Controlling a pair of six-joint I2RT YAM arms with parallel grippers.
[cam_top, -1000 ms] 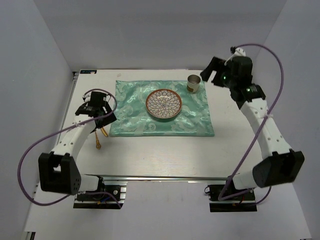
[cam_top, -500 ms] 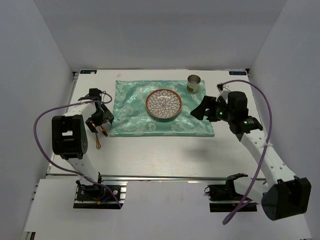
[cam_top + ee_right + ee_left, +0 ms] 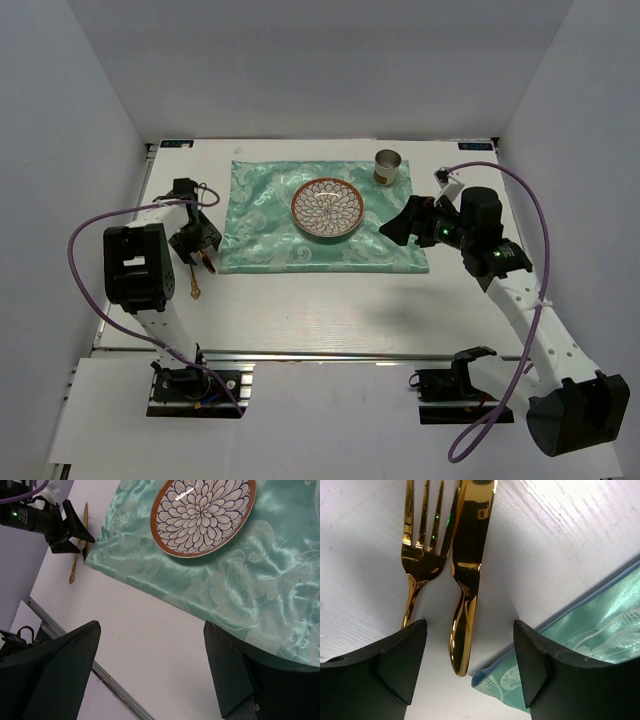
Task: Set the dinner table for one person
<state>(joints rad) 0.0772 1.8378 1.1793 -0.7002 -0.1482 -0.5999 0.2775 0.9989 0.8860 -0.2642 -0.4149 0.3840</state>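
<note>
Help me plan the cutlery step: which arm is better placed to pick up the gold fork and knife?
Left. The left gripper, open, hangs right over the fork and knife beside the cloth. The right gripper is across the cloth, far from them.

The white dinner table (image 3: 320,300) carries a shiny mint-green cloth (image 3: 262,215) spread flat across its far middle. Just beside the cloth's left edge, a gold fork (image 3: 415,565) and a gold knife (image 3: 468,555) lie side by side on the bare top.

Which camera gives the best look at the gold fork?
Left wrist: the fork shows close up, tines clear, beside the knife. Top and right wrist show only a thin gold sliver left of the cloth.
</note>
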